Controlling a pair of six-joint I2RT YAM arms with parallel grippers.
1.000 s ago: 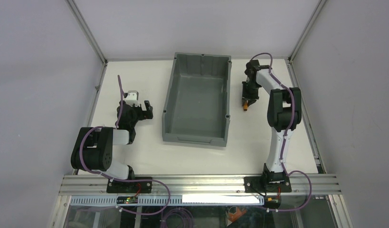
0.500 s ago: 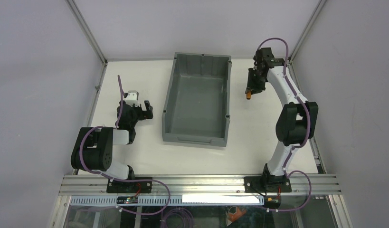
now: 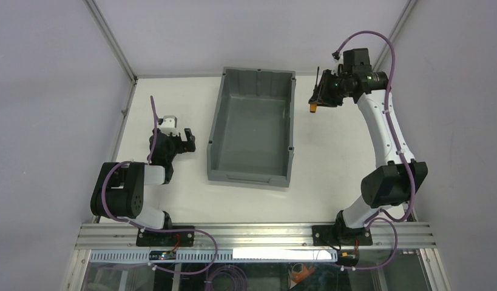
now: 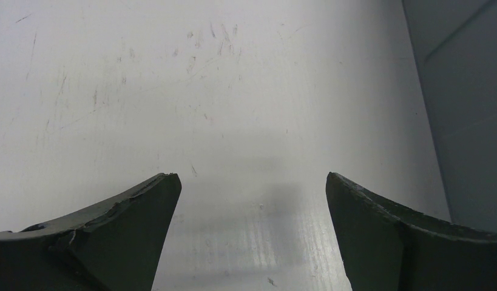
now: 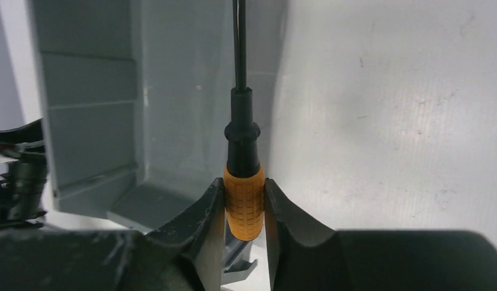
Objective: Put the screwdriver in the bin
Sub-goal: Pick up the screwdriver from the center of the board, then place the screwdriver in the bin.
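Left gripper [image 4: 252, 182]: parked low over the table [image 4: 233, 91] near the bases, jaws spread wide, nothing between them; judged idle.

Bin [image 3: 216, 121]: set mid-table; nothing is seen inside it.

Right gripper [image 5: 244, 182]: jaws pinched on the orange handle of the screwdriver [image 5: 244, 209], which is held aloft just outside the bin's far right corner, presumably to be carried over the rim.

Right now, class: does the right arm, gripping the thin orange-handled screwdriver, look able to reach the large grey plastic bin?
Probably yes. The right gripper holds the screwdriver just beside the open-topped bin, and nothing stands between them.
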